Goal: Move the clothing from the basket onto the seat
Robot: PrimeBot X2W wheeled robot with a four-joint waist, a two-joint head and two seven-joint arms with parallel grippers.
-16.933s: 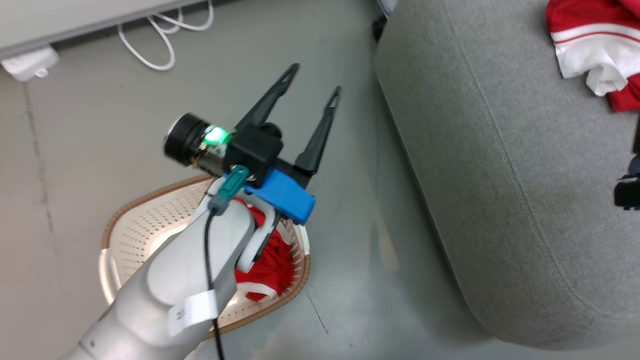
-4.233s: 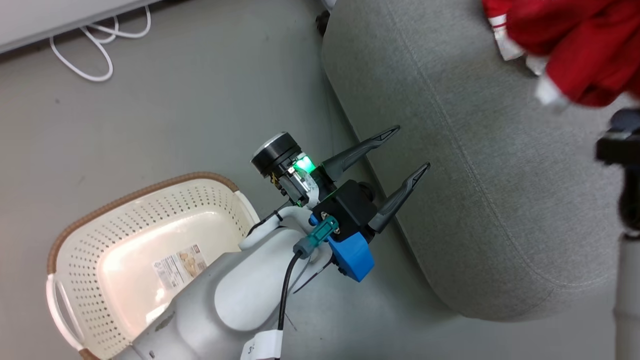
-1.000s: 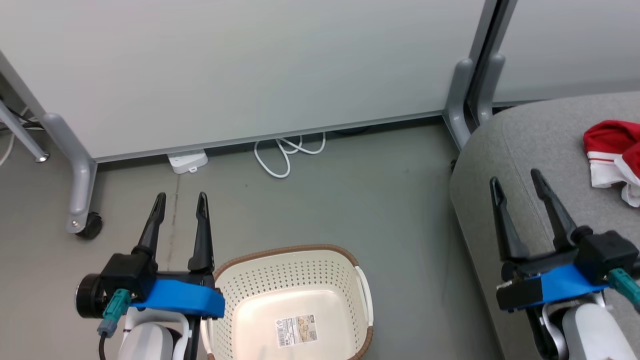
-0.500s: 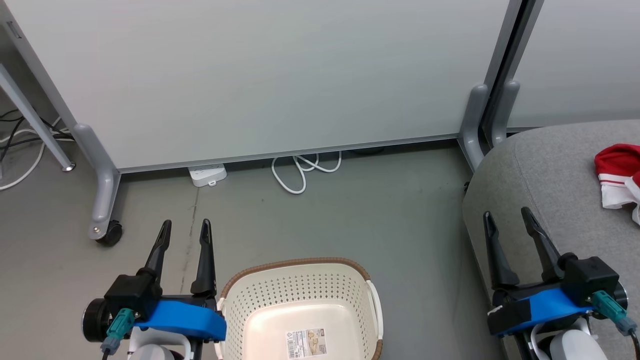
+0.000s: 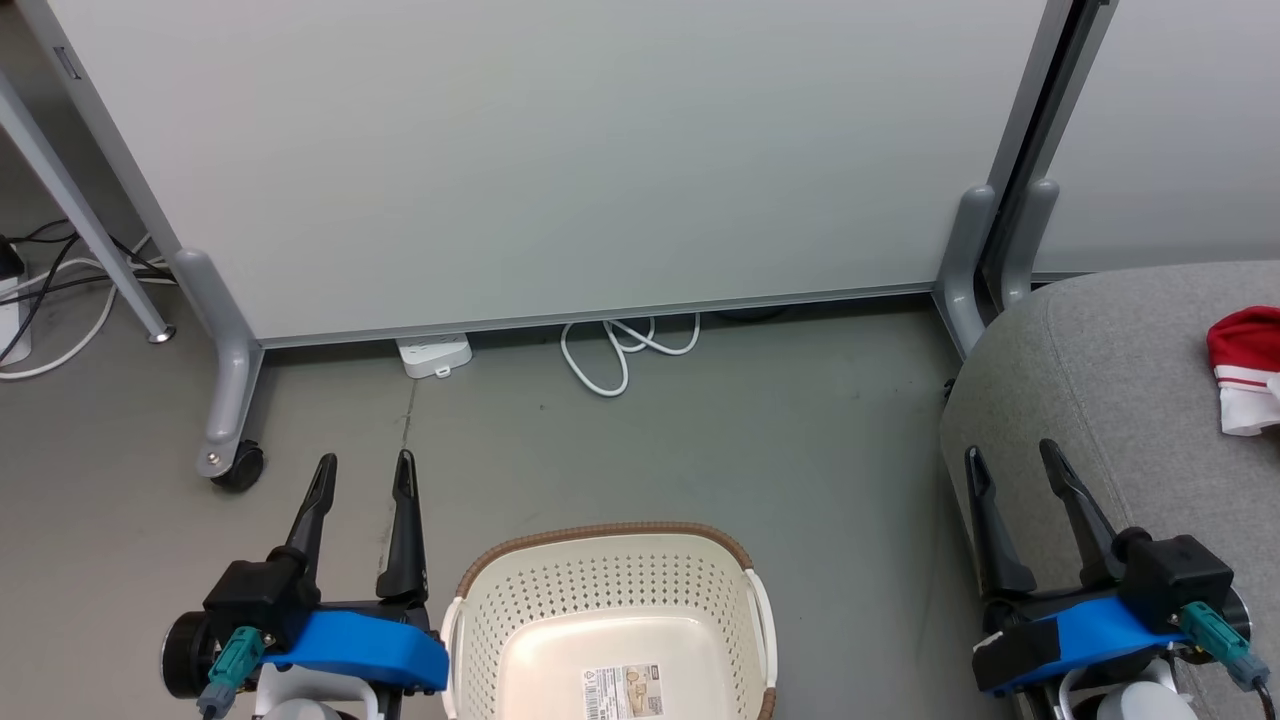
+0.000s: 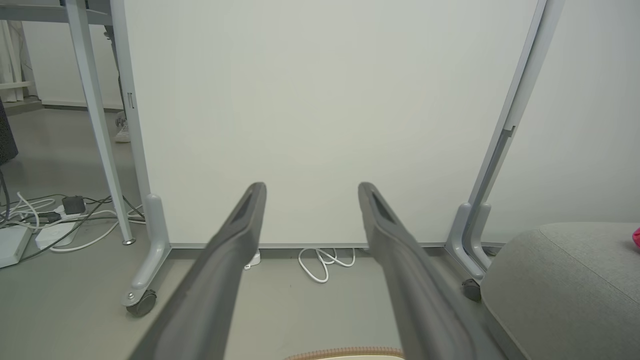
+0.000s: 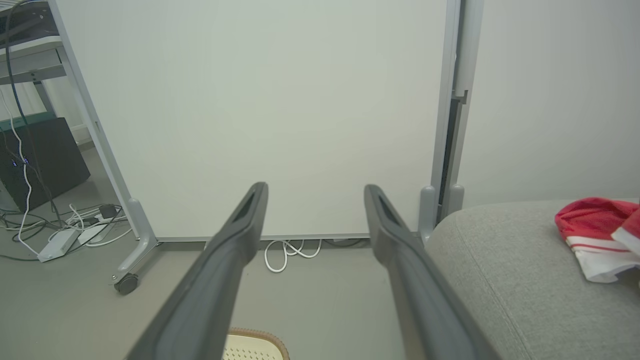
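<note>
While both arms sit low in the head view, the left gripper shows at the lower left and the right gripper at the lower right. Each has its jaws apart and holds nothing. Between them on the grey floor stands the basket, with a label sticker on its inner floor. The seat takes the right side. The clothing, red with white trim, lies bunched on it at the picture's right edge, well apart from the basket. A white cable loops at the foot of a pale panel.

Along the left wrist view, the jaws stand open before that panel, with the basket's brown rim at the bottom edge and the seat's rounded corner at the right.

Along the right wrist view, the jaws are likewise open and grip nothing. The clothing rests on the seat to their right, and the basket rim shows at the bottom.
</note>
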